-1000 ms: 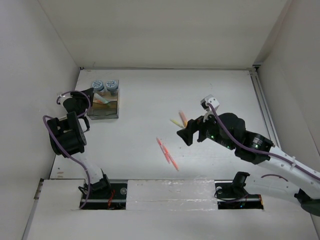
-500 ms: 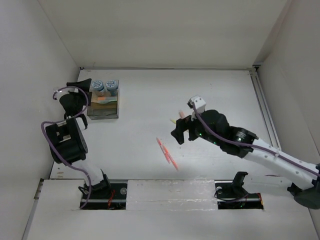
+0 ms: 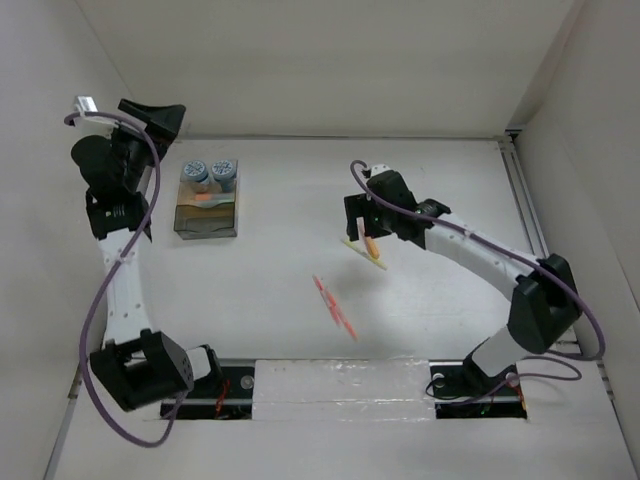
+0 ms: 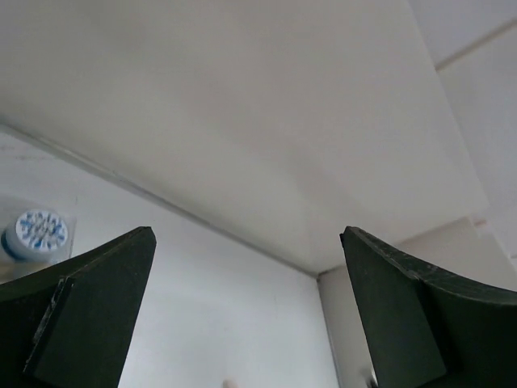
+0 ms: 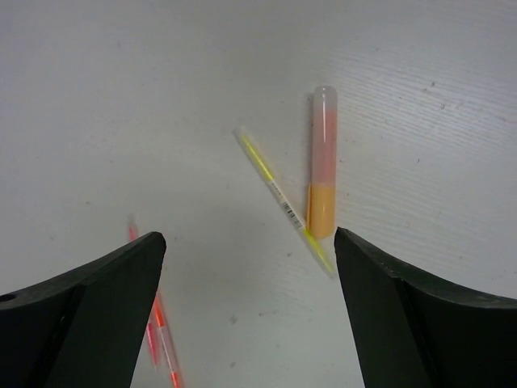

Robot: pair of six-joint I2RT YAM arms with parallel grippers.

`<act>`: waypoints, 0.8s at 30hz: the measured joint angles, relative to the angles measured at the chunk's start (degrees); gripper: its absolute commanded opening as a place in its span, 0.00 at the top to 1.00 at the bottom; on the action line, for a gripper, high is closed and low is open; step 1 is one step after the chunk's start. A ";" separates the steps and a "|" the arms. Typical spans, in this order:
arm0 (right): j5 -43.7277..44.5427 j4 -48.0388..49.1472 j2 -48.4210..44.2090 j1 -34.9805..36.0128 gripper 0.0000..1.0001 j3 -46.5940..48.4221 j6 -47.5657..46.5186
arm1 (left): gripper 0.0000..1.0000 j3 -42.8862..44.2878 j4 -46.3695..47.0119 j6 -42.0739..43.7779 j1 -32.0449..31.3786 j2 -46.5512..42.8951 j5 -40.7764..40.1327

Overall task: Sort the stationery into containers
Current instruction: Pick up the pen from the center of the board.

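From above, the right gripper (image 3: pixel 366 228) hangs over the orange highlighter (image 3: pixel 371 245) at mid-table. The organiser tray (image 3: pixel 207 215) sits toward 9 o'clock, with the left gripper (image 3: pixel 160 113) raised beyond it.

Left wrist: jaws wide and empty, a blue cylinder (image 4: pixel 36 230) at 8 o'clock.

Right wrist: jaws wide, the orange highlighter (image 5: pixel 321 174) at 1 o'clock, just beside a yellow pen (image 5: pixel 283 198). Best to centre over it and straddle it alone.
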 measured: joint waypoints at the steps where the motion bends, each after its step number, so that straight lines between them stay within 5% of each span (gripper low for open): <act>1: -0.07 0.07 1.75 -0.81 0.12 0.68 -0.31 | 0.00 -1.99 -2.12 1.25 -0.24 -2.80 0.74; 8: -1.29 0.02 9.79 -5.60 0.23 1.42 -1.01 | 0.00 -19.34 -12.02 9.53 -0.28 -19.52 2.49; 24: -4.57 1.22 19.37 -7.65 0.33 5.35 -2.64 | 0.00 -22.77 -13.20 12.52 -0.28 -18.91 9.42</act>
